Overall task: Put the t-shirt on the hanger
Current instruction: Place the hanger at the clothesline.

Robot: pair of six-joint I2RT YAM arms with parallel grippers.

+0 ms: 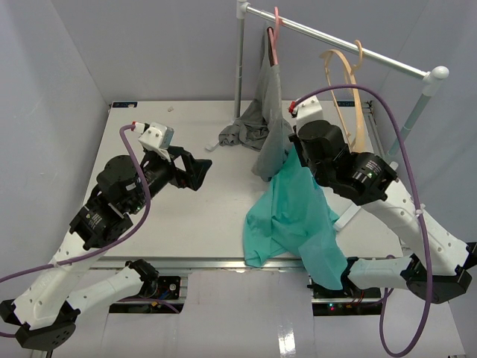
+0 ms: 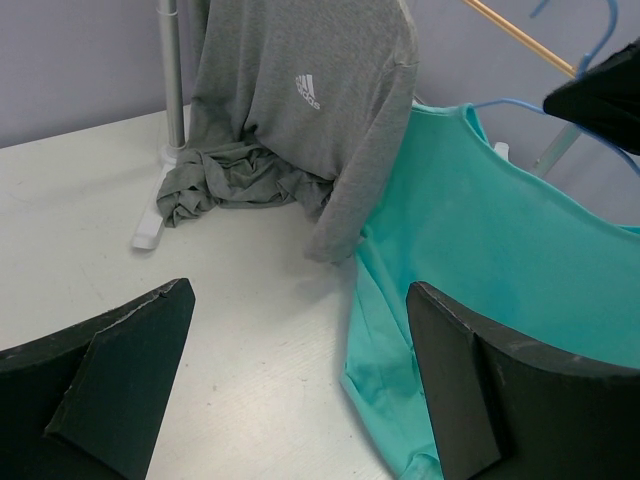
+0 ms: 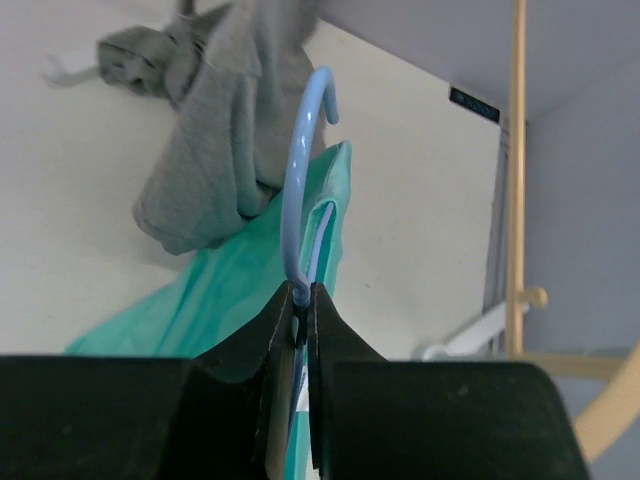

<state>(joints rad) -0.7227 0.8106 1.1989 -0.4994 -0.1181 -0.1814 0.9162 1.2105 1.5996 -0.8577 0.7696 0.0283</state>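
overhead view looks down; both wrist views (close in) share the t-shirt.

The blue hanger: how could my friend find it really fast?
Look below the clothes rail, at the right gripper. It pinches the hanger by the teal t-shirt. This one is thin blue wire; the pink hanger and tan hanger hang on the rail.
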